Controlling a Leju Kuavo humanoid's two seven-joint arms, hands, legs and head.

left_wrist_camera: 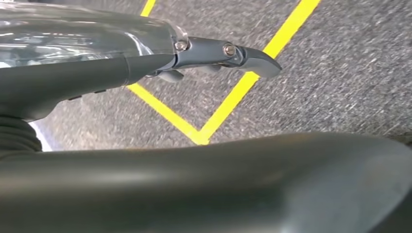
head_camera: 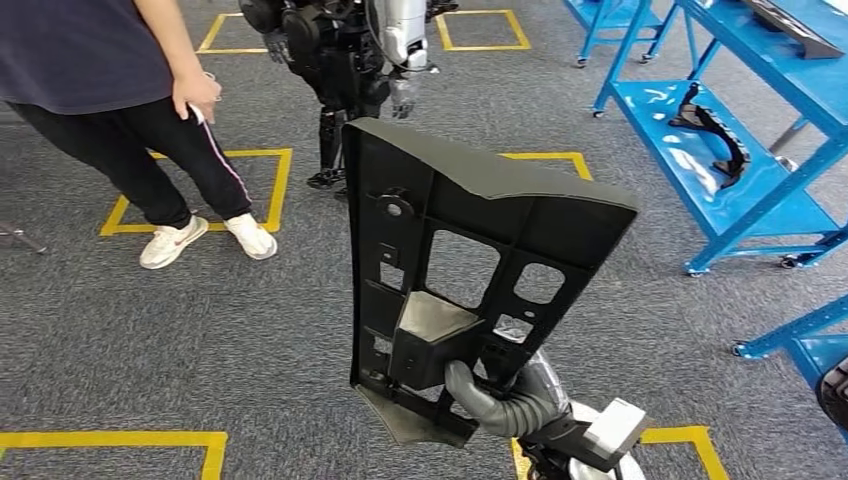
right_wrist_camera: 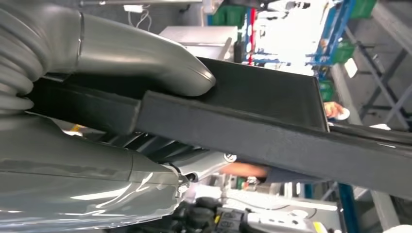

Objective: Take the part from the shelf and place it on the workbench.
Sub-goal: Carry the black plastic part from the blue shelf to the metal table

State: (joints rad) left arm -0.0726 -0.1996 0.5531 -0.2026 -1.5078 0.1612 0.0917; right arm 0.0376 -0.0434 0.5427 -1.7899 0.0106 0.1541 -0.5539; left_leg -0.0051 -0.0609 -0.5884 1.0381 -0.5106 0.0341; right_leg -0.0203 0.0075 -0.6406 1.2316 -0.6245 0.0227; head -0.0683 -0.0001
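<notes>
Head view, far left: a person (head_camera: 110, 90) is standing at the upper left of the frame, white shoes planted beside a yellow floor box (head_camera: 200, 190) on the grey carpet (head_camera: 200, 340). One hand (head_camera: 195, 95) is hanging by the hip, pinching something small and white; what it is, I cannot tell.

Top centre: a second robot (head_camera: 350, 50) is standing upright, dark body, silver arm hanging down.

Centre frame, here is the part (head_camera: 460, 270): a big black plastic panel, ribbed, with cut-out windows. It is being held up on edge in the air over the carpet, tilted a little, its broad top edge running toward the right. It is not on any shelf or bench.

Lower centre-right: the right hand (head_camera: 500, 395) is gripping the part at its bottom edge, grey thumb hooked over the front face, fingers behind. In the right wrist view the thumb (right_wrist_camera: 155, 63) is pressing flat on the dark panel (right_wrist_camera: 272, 121), clamping it.

Right side: a blue shelf (head_camera: 745, 225) on castors is standing at the upper right of the frame, with a black curved piece (head_camera: 715, 130) lying on its lower deck. Another blue frame (head_camera: 800, 335) is poking in at the lower right.

In the left wrist view, the left hand (left_wrist_camera: 204, 53) is hanging over carpet and a yellow line (left_wrist_camera: 233, 97), one dark finger stretched out straight, nothing in it; whether the other fingers are spread or curled, I cannot tell.
</notes>
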